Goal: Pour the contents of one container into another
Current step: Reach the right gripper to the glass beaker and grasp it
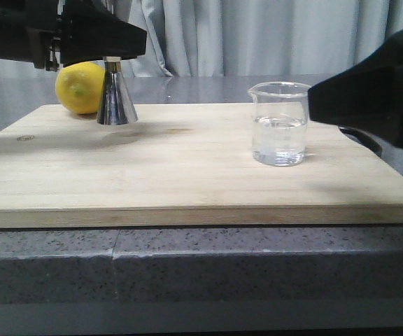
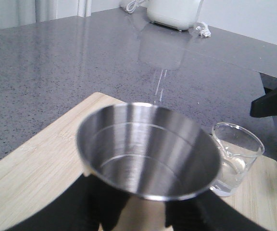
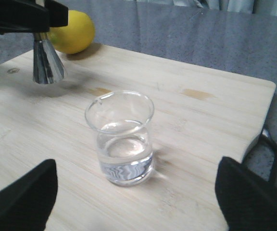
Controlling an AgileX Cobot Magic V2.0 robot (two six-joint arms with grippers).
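I am holding the shiny metal jigger (image 1: pixel 116 98) with my left gripper (image 2: pixel 143 214). My fingers are squeezing its thin middle, so it cannot slip or tip. Its bottom looks like it is sitting on the wooden board (image 1: pixel 187 175), but I cannot tell for sure if it is touching. Its big open top is facing up, so water can go in.

The glass beaker (image 1: pixel 279 124) is standing up straight on the board, well apart from the jigger. It is about half full of clear water. Nothing is touching it.

My right gripper (image 3: pixel 133 197) is near the beaker with its two fingers spread wide, not yet around the glass. I am keeping them wide so they can go around the glass without bumping it.

A yellow lemon (image 1: pixel 80 87) is lying just behind the jigger, at the far edge of the board.

I think my next job is grabbing the beaker. No pouring is happening yet.
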